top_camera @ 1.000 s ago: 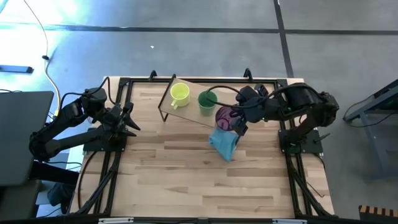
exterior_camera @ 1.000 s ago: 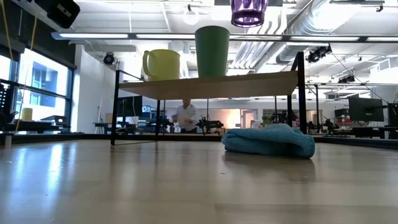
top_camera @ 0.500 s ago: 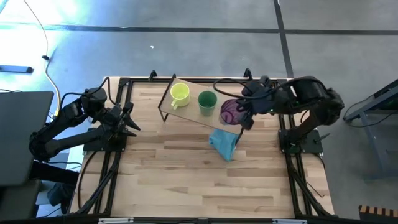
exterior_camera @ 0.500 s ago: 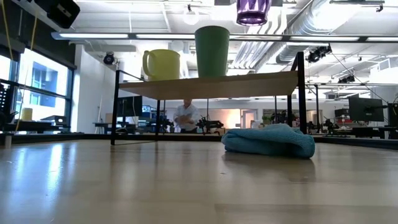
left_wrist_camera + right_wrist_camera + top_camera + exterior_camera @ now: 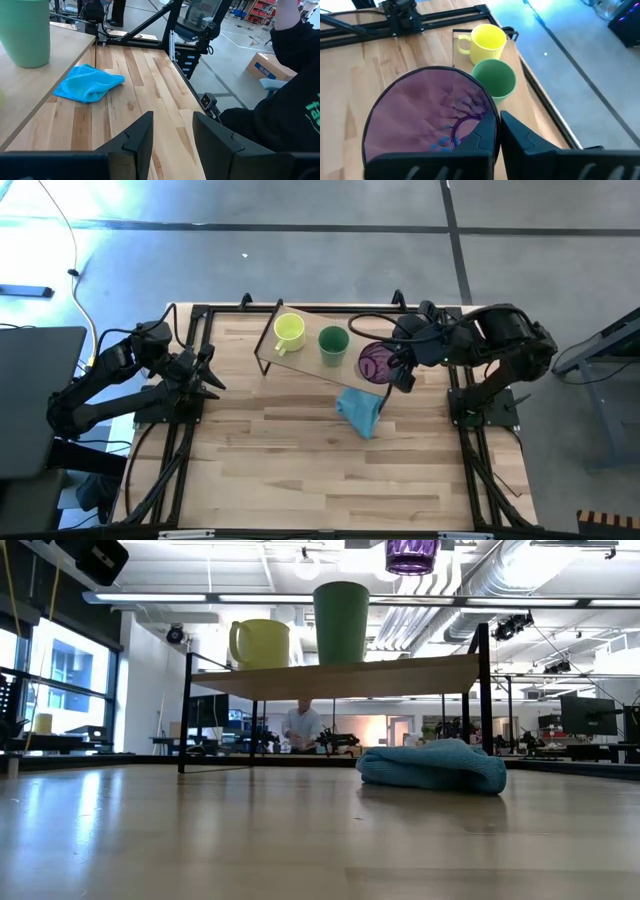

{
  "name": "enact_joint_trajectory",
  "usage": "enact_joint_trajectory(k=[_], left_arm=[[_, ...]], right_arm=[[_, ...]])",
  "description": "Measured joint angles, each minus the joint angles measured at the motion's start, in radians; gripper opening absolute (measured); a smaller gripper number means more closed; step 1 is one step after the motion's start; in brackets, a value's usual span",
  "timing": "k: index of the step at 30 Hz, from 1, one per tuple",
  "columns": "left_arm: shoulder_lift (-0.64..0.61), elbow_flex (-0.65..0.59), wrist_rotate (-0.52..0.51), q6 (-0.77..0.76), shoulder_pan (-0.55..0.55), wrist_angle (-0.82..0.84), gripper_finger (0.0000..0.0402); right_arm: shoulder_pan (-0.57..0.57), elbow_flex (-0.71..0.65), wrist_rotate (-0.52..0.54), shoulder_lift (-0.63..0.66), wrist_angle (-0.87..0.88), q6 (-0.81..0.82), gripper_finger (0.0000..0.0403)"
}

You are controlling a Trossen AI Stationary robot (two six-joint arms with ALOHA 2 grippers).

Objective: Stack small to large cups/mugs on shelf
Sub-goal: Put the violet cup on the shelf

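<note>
We see the right gripper (image 5: 398, 368) holding the purple ribbed tumbler (image 5: 373, 363) upright in the air above the shelf (image 5: 340, 677), its fingers pinched tight on the tumbler's rim, one inside and one outside, which keeps the mouth facing up and the base free to be set down. On the shelf, the small yellow mug (image 5: 289, 331) stands at the far end and the green cup (image 5: 333, 342) just beside it, toward the tumbler; we judge the tumbler is held over the bare end of the shelf so the row will run small to large. Below the shelf's near edge, the blue cloth (image 5: 360, 410) lies bunched on the table (image 5: 300, 460). The left gripper (image 5: 172, 137) waits well away from the shelf, fingers standing apart and holding nothing.
</note>
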State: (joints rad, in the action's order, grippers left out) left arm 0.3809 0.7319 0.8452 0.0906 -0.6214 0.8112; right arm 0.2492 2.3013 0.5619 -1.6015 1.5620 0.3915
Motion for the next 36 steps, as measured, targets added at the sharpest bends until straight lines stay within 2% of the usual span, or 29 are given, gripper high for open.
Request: enact_joint_trajectory(k=[17, 36], left_arm=[[0.0, 0.0, 0.0, -0.009, 0.0, 0.0, 0.0127], [0.0, 0.0, 0.0, -0.01, 0.0, 0.001, 0.0127]], right_arm=[[0.0, 0.0, 0.022, 0.001, 0.007, 0.022, 0.0], [0.005, -0.024, 0.213, -0.002, 0.007, -0.015, 0.0]])
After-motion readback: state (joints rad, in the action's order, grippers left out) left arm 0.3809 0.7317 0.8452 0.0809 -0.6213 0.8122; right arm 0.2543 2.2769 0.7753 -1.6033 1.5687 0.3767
